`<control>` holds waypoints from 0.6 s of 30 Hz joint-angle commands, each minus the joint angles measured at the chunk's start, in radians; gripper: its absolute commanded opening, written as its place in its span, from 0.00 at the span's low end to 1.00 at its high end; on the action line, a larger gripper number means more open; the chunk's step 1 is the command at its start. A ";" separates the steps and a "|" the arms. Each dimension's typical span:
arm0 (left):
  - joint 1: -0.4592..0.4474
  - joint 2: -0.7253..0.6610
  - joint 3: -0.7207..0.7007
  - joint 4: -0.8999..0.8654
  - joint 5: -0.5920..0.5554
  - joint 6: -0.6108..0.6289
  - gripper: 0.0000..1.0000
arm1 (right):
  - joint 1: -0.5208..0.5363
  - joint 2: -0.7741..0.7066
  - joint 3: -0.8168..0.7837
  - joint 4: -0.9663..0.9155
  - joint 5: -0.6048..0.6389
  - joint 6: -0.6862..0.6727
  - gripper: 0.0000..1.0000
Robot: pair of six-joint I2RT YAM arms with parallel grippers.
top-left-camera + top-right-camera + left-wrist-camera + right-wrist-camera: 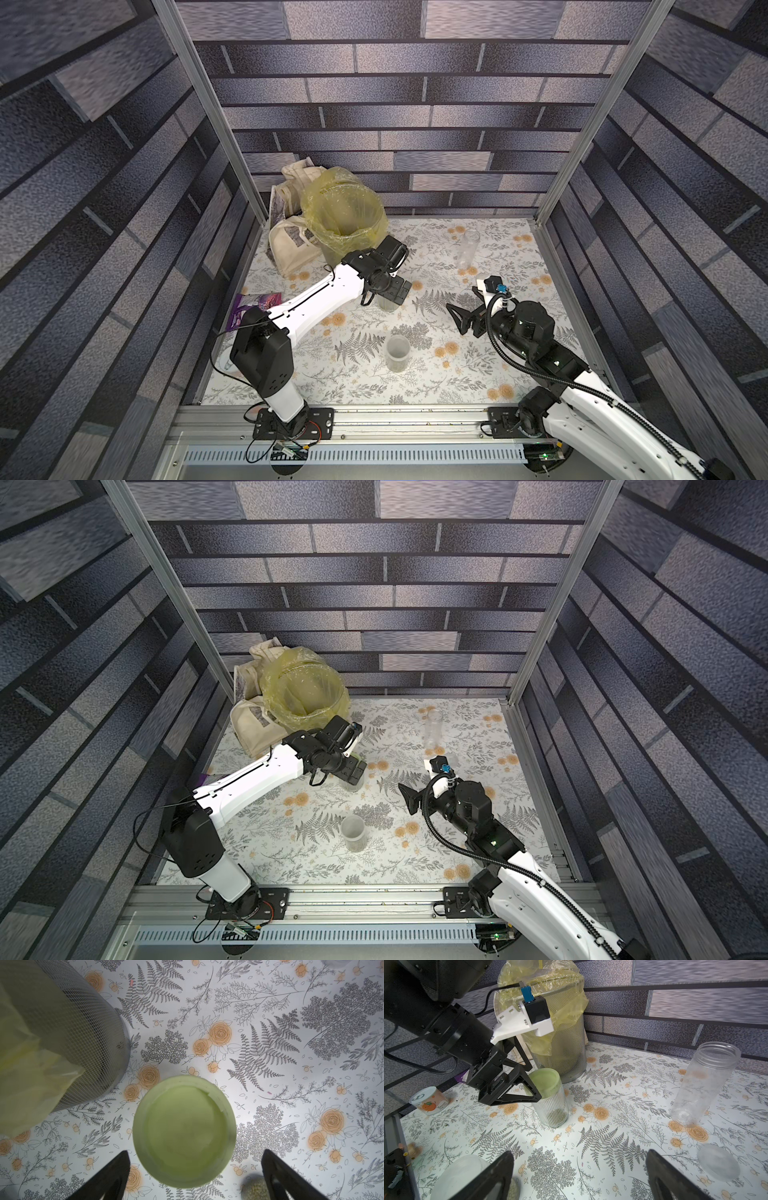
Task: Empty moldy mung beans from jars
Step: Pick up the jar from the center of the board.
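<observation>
The wide clear jar (pixel 552 1109) with the round lime-green lid (pixel 184 1130) stands just beside the grey mesh bin (pixel 569 1051), with tiny olive-green mung beans (pixel 555 1116) at its bottom. The left gripper (pixel 195 1152) is wide open, one jaw on each side of the lid, not squeezing. The right gripper (pixel 579 1153) is open too, holding nothing.

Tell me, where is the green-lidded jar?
In the right wrist view the green-lidded jar stands upright mid-table beside the mesh bin, with the open left gripper at its top.
</observation>
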 commanded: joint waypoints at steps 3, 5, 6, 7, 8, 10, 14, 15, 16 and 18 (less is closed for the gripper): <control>0.019 0.029 0.033 -0.040 -0.020 -0.015 1.00 | 0.003 0.018 -0.011 0.036 -0.011 0.011 1.00; 0.026 0.041 0.036 -0.041 -0.013 -0.016 1.00 | 0.003 0.025 -0.009 0.035 -0.009 0.012 1.00; 0.030 0.044 0.036 -0.041 -0.010 -0.016 1.00 | 0.003 0.027 -0.010 0.033 -0.011 0.012 0.99; 0.031 0.045 0.034 -0.039 -0.009 -0.016 1.00 | 0.003 0.025 -0.010 0.033 -0.011 0.013 0.99; 0.033 0.048 0.032 -0.033 -0.006 -0.016 1.00 | 0.003 0.024 -0.010 0.033 -0.009 0.013 0.99; 0.040 0.048 0.027 -0.020 0.005 -0.017 1.00 | 0.003 0.022 -0.013 0.032 -0.007 0.011 0.99; 0.057 0.063 0.021 0.002 0.038 -0.019 1.00 | 0.002 0.016 -0.017 0.033 -0.013 0.009 0.98; 0.062 0.067 0.018 0.009 0.047 -0.018 1.00 | 0.001 0.014 -0.017 0.032 -0.012 0.009 0.98; 0.065 0.070 0.015 0.017 0.055 -0.017 1.00 | 0.003 0.012 -0.018 0.030 -0.009 0.009 0.97; 0.070 0.071 0.007 0.033 0.058 -0.019 1.00 | 0.001 0.009 -0.018 0.024 -0.003 0.008 0.97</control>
